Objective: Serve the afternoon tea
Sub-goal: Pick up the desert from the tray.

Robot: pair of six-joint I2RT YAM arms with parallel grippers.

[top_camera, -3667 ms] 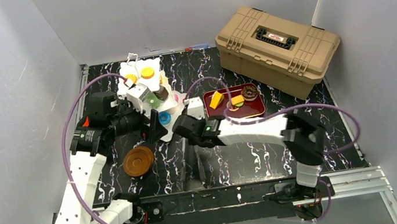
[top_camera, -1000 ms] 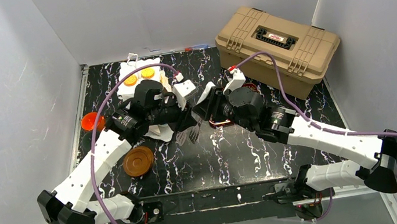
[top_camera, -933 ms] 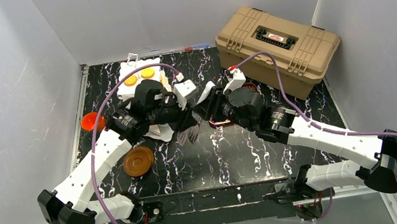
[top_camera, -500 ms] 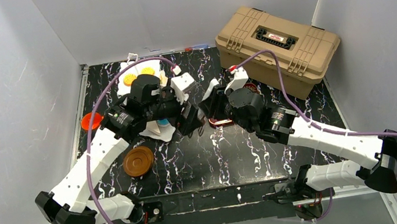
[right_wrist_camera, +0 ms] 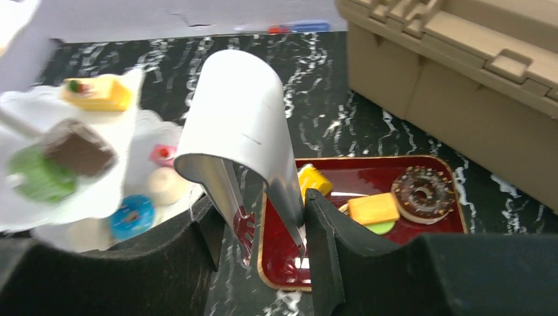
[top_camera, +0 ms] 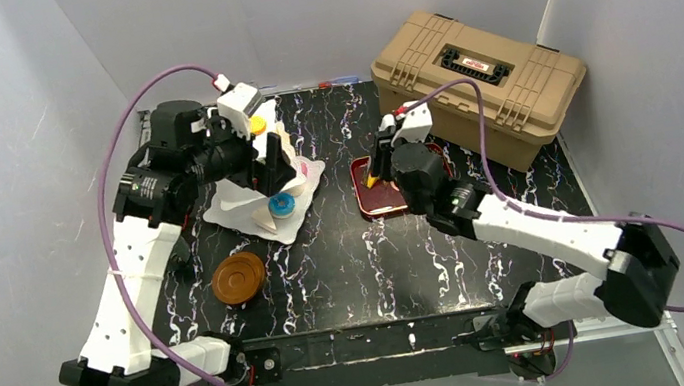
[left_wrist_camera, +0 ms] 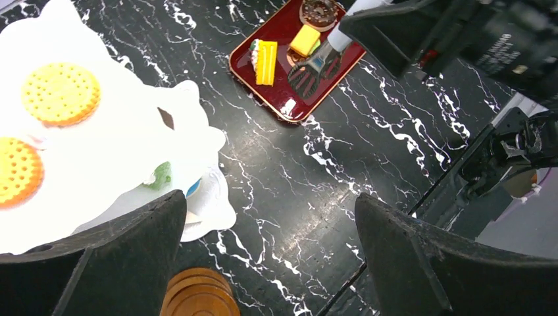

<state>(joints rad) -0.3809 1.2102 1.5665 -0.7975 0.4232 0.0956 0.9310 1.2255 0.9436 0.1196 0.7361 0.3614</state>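
**Left jaws wide and empty above the stand; right grips tongs at the tray**

From the left wrist, the left gripper (left_wrist_camera: pixel 270 201) is spread as wide as it goes, with nothing between its fingers (left_wrist_camera: pixel 118 250). It looks at a slant down on the stand (left_wrist_camera: pixel 118 141), where two orange biscuits (left_wrist_camera: pixel 60 92) lie on a white tier. The saucers (left_wrist_camera: pixel 201 297) sit below, on the table (left_wrist_camera: pixel 342 164). Off to the right and well apart is the red tray (left_wrist_camera: pixel 276 89), with the slotted heads of the tongs (left_wrist_camera: pixel 304 76) over it, just beside a yellow slice (left_wrist_camera: pixel 265 60).

The right wrist shows what that view cannot. The right gripper (right_wrist_camera: pixel 260 201) is closed partway, and its fingers (right_wrist_camera: pixel 329 250) pinch the silver tongs on both sides. The tong tips are low over the tray's left end, near a yellow wedge (right_wrist_camera: pixel 316 179). A chocolate donut (right_wrist_camera: pixel 422 191) and an orange block (right_wrist_camera: pixel 372 207) lie further right in the tray. The stand is left of the tongs and apart from them. It carries a blue donut (right_wrist_camera: pixel 131 216), a brown square (right_wrist_camera: pixel 79 148) and a yellow cake (right_wrist_camera: pixel 99 92).

The top view gives the layout. The stand is at rear left under the raised left arm, with the saucers in front of it. The tray is mid-table and the toolbox (top_camera: pixel 479 83) is at rear right. Neither gripper's jaws can be read from there.
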